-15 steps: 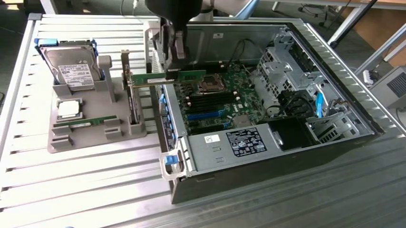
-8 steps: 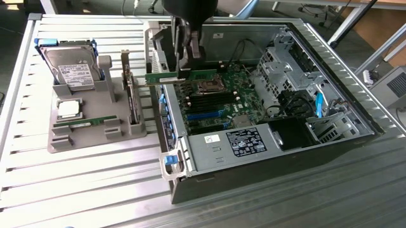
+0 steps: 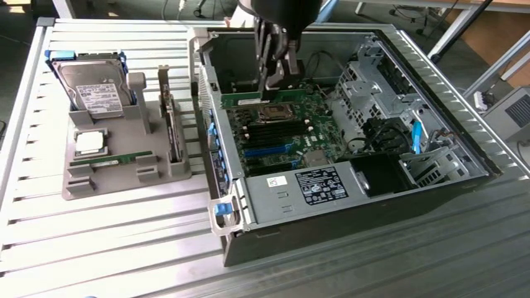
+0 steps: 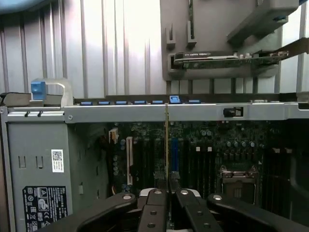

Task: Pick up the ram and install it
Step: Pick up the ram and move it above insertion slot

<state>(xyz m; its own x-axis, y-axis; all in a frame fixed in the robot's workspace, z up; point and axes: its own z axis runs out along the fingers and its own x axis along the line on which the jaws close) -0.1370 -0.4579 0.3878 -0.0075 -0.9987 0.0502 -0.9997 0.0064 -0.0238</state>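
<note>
Green ram [image 3: 240, 99], black hand [image 3: 272, 92], grey holder [image 3: 108, 183], silver ribbed table [image 3: 99, 248], blue slots [image 3: 267, 150] on dark green motherboard [image 3: 291, 121]

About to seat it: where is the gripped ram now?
Exterior view: the ram sits in the gripper inside the open case, over the motherboard by the processor socket.

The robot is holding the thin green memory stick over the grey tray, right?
No. In the exterior view the thin green memory stick is held over the open dark metal computer case, not over the grey plastic tray.
</note>
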